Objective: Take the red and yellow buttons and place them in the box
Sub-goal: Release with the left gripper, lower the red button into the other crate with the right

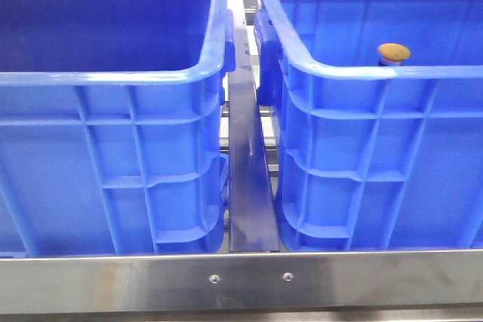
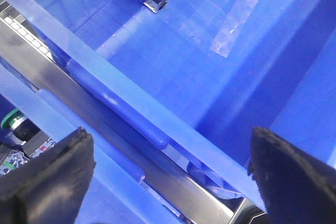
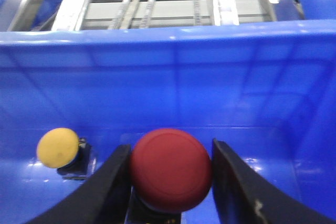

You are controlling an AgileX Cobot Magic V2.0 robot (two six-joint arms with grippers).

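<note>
Blue crates, two side by side (image 1: 113, 148) (image 1: 377, 156); inside the right one, two buttons: red button (image 3: 170, 169) clamped between right tool (image 3: 170, 182) fingers, yellow button (image 3: 59, 148) just beside; left tool (image 2: 168, 171) spread wide, empty.

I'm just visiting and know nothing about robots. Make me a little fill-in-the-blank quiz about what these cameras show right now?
1. The right gripper has its fingers either side of a button whose cap is ____.
2. The other button standing beside it on the crate floor has a ____ cap.
3. Both big crates in the front view are coloured ____.
4. The left gripper holds nothing; its fingers are ____.

Missing words: red; yellow; blue; open
</note>
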